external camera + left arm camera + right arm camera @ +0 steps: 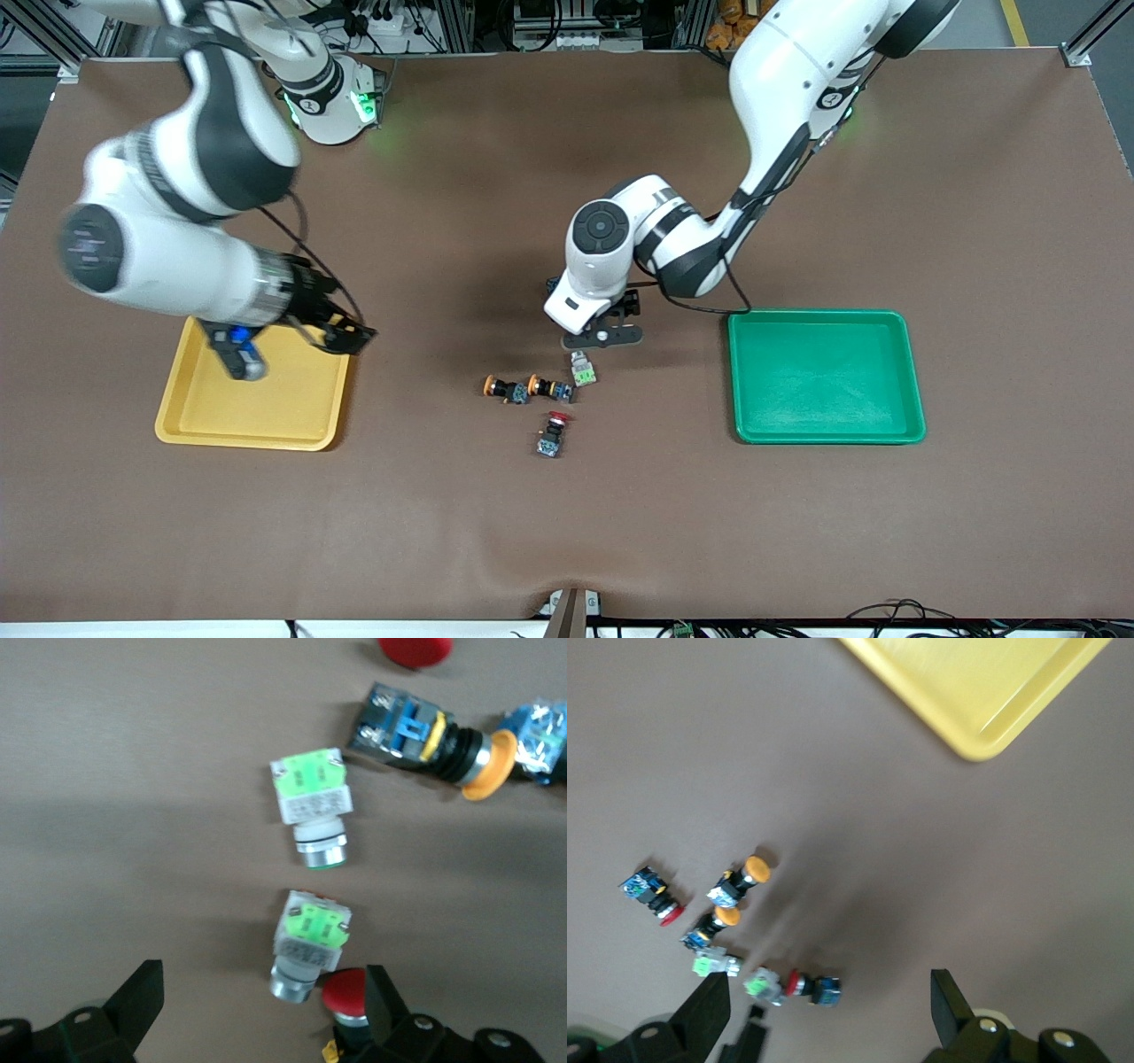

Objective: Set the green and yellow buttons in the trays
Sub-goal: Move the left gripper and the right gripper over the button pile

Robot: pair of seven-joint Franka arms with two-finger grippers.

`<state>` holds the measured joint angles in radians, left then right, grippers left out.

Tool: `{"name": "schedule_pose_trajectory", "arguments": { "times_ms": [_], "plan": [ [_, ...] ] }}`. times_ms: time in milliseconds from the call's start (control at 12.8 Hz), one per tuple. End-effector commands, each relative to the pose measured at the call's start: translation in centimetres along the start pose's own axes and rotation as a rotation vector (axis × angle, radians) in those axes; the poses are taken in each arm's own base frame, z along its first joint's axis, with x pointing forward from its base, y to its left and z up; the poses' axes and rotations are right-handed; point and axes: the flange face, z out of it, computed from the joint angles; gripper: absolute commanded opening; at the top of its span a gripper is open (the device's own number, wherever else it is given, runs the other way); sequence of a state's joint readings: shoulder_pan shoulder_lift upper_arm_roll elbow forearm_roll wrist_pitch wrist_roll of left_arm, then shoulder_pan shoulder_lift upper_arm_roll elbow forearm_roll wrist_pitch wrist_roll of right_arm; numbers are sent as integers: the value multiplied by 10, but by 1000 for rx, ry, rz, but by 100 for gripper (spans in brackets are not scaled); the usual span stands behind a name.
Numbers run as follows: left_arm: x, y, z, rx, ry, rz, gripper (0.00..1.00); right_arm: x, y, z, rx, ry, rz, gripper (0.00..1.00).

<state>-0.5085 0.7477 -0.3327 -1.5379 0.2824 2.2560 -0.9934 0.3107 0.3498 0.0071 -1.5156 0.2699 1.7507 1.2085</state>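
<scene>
Two green buttons [312, 806] [308, 943] lie side by side on the brown table, and one green button [582, 370] shows in the front view. Beside it lie two yellow buttons [500, 387] [547, 387], toward the right arm's end. My left gripper [602, 339] [263, 1010] hangs open low over the green buttons. One green button lies just ahead of its fingers and nothing is between them. My right gripper [354, 337] [828, 1010] is open and empty over the corner of the yellow tray [252, 425]. The green tray [824, 381] sits toward the left arm's end.
A red-capped button [554, 432] lies nearer the front camera than the cluster. Another red-capped button [344, 992] rests against the green button next to one left finger [385, 1005]. Both trays hold nothing that I can see.
</scene>
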Motion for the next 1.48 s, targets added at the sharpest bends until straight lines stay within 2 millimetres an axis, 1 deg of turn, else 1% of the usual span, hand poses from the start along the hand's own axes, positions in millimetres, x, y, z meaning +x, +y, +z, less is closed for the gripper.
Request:
{"name": "schedule_pose_trajectory", "arguments": {
  "times_ms": [0,78,156,312,469,547,625,781,859,938,1094,1172,1250,1406],
  "plan": [
    [2,1,18,15,49,50,100,-22,-25,31,25,13,105,100],
    [1,0,27,24,47,61,100,-37,-35,42,42,21,149,100],
    [1,0,30,26,44,67,96,-52,-42,49,55,31,182,100],
    [1,2,36,14,45,68,94,-32,-53,80,47,42,211,100],
    [-1,5,36,9,48,74,90,-31,-66,109,81,50,244,100],
    [-2,6,36,7,47,71,90,-35,-70,128,64,54,294,100],
    [-2,6,39,6,41,63,89,-39,-72,141,54,65,327,100],
    [-3,7,39,6,42,64,89,-51,-79,168,61,106,368,100],
    [-3,7,39,6,42,64,89,-52,-82,181,67,133,387,100],
    [-3,7,40,7,41,64,89,-58,-85,194,75,158,392,100],
    [-7,8,48,10,31,66,86,-58,-89,216,98,183,418,100],
    [-11,12,48,10,31,75,85,-56,-91,226,114,192,433,100],
    [-12,12,49,11,32,77,85,-55,-92,236,119,205,430,100],
    [-13,14,52,5,35,80,84,-55,-93,250,128,210,425,100]
  ]
}}
